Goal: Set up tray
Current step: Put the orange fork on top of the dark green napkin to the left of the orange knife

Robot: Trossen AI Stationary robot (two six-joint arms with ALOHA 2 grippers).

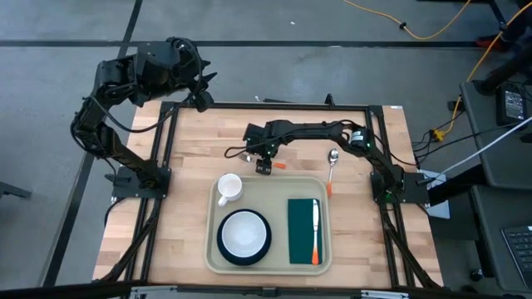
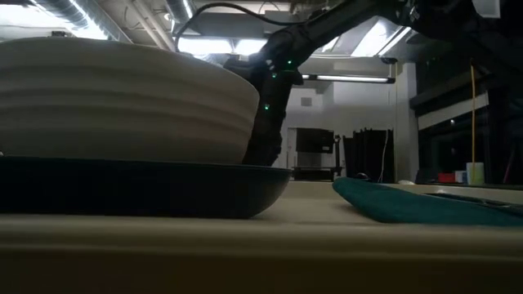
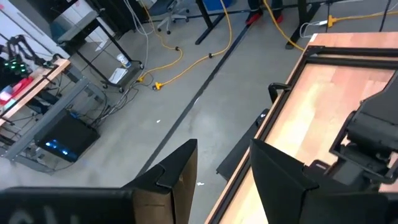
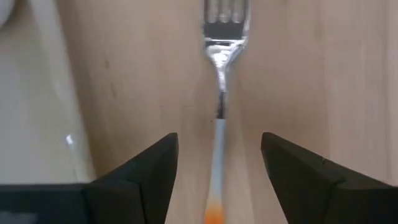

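The beige tray (image 1: 211,226) lies on the near middle of the table. It carries a white cup (image 1: 229,188), a dark plate with a white bowl (image 1: 244,234), and a green napkin (image 1: 304,231) with an orange-handled knife (image 1: 315,232). A fork (image 4: 219,93) lies flat on the wood just beyond the tray's far edge. My right gripper (image 4: 217,146) (image 1: 264,167) hangs open over the fork's handle, one finger on either side of it and apart from it. My left gripper (image 1: 202,93) (image 3: 224,149) waits open above the far left corner of the table.
A spoon (image 1: 332,159) with an orange handle lies on the table beyond the tray's far right corner. In the low view the plate and bowl (image 2: 122,106) fill the left side and the napkin (image 2: 417,204) lies at the right. A black frame rail (image 1: 274,105) runs along the table's far edge.
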